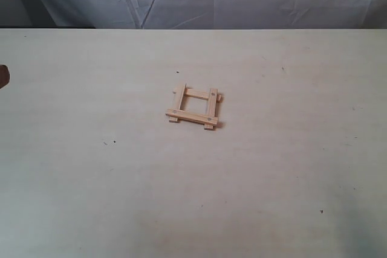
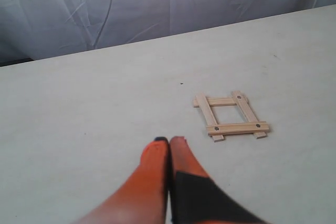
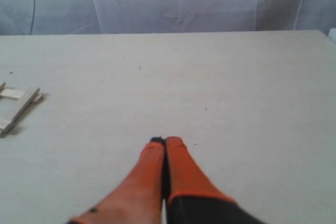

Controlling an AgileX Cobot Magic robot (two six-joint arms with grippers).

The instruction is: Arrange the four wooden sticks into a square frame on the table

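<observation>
small square frame (image 1: 195,107), pale slats overlapped, ends protruding

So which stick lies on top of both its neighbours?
The stick lowest in the exterior view; both its dark end holes show, uncovered.

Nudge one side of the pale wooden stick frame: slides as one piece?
Probably not: the pale wooden square frame looks merely stacked at overlapping corners, so slats likely shift separately. Thin, flat slats: probably light, stiff, unlikely to roll.
</observation>
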